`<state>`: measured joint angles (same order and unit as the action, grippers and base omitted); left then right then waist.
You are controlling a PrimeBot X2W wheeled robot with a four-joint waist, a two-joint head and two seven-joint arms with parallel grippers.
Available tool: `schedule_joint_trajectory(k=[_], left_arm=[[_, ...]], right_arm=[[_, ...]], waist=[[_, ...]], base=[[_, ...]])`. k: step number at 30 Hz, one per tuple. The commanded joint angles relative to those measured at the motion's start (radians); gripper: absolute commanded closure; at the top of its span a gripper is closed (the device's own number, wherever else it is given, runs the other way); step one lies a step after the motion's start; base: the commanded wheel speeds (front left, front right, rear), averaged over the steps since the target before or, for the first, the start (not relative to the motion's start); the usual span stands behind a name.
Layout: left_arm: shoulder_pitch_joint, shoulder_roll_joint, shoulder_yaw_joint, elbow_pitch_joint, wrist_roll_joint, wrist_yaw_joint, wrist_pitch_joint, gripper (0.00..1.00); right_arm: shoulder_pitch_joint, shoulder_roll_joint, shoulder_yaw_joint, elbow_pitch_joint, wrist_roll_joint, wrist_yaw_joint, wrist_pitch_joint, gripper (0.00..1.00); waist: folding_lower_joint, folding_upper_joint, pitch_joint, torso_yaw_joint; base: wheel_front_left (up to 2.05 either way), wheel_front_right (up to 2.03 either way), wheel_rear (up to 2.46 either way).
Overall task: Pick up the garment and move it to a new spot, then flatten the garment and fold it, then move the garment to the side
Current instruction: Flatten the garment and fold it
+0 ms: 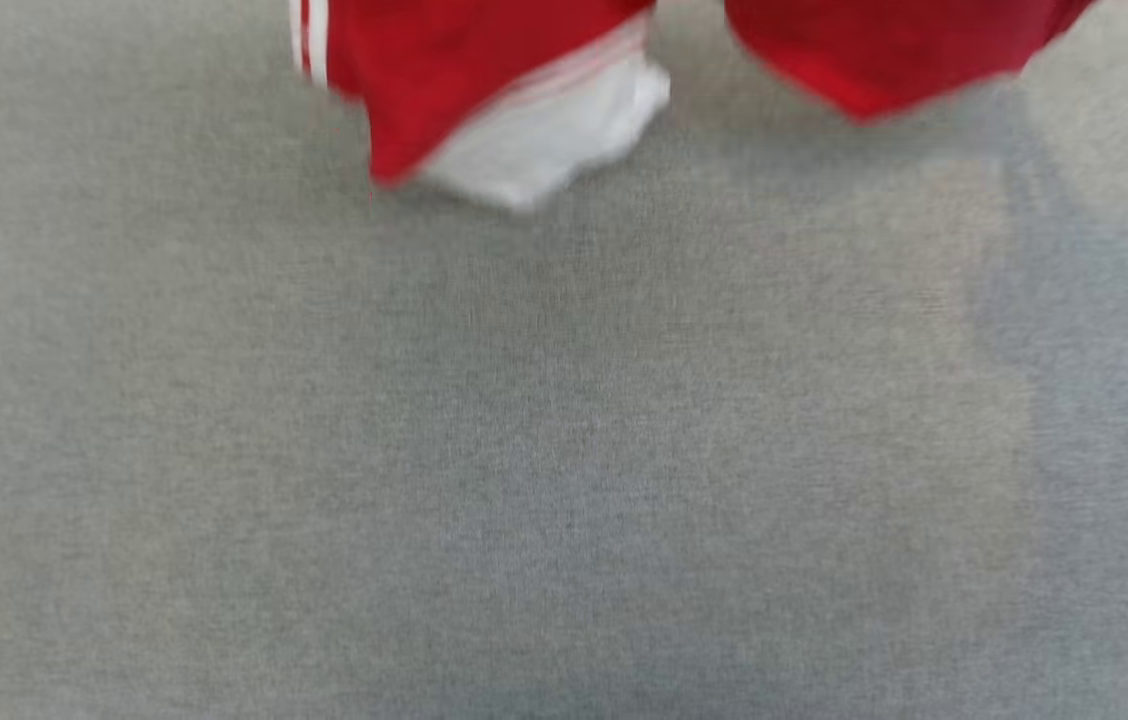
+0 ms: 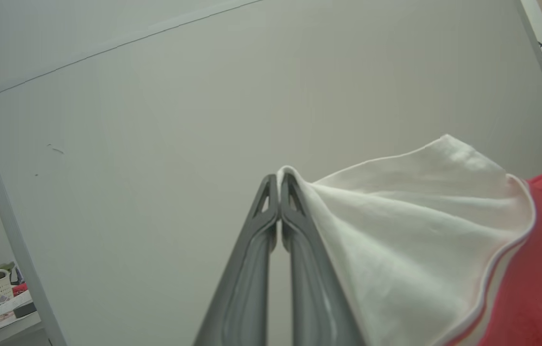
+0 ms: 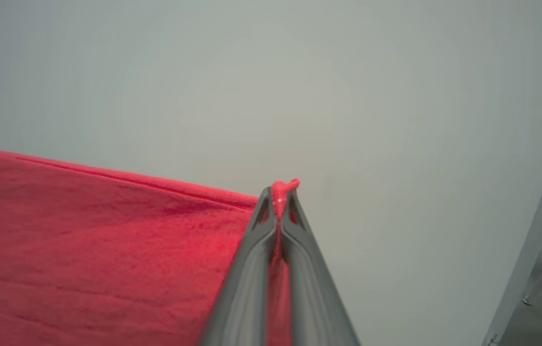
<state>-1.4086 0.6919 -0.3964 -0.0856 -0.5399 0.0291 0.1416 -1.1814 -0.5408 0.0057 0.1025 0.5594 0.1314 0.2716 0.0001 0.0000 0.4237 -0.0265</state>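
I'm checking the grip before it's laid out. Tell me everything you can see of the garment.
The garment is soft red knit cloth with a white sleeve and white stripes at one edge. The left gripper pinches the white sleeve's hem, the right gripper a red edge, both shut. Its blurred lower ends hang over the grey surface; touching it or not, I cannot tell.

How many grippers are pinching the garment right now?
2. The left gripper is shut on a white sleeve edge of the garment; the right gripper is shut on a red edge of it.
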Motion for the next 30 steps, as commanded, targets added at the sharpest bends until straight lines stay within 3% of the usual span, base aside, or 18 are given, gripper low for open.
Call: schedule_joint_trajectory(k=[1, 9, 19, 24, 30], left_arm=[[-0.071, -0.012, -0.005, 0.048, 0.019, -0.016, -0.011, 1.00], [-0.426, -0.090, -0.050, 0.408, 0.128, -0.088, -0.119, 1.00], [-0.669, -0.182, -0.081, 0.777, 0.203, -0.104, -0.334, 1.00], [-0.591, -0.218, -0.115, 0.845, 0.221, -0.121, -0.400, 1.00], [-0.397, -0.248, -0.074, 0.727, 0.198, -0.123, -0.403, 1.00]], right_arm=[[-0.058, 0.005, 0.011, 0.038, -0.015, -0.001, -0.016, 1.00], [-0.348, 0.063, 0.065, 0.289, -0.080, -0.001, -0.132, 1.00], [-0.570, 0.130, 0.109, 0.551, -0.148, -0.001, -0.312, 1.00], [-0.563, 0.170, 0.149, 0.649, -0.134, -0.001, -0.438, 1.00], [-0.467, 0.169, 0.216, 0.660, -0.076, -0.001, -0.495, 1.00]], waist=[[-0.0001, 0.0000, 0.157, 0.012], [-0.0001, 0.0000, 0.268, -0.004], [-0.0001, 0.0000, 0.349, 0.010], [-0.0001, 0.0000, 0.373, 0.033], [-0.0001, 0.0000, 0.370, 0.057]], base=[[0.00, 0.00, 0.00], [0.00, 0.00, 0.00], [0.00, 0.00, 0.00], [0.00, 0.00, 0.00], [0.00, 0.00, 0.00]])
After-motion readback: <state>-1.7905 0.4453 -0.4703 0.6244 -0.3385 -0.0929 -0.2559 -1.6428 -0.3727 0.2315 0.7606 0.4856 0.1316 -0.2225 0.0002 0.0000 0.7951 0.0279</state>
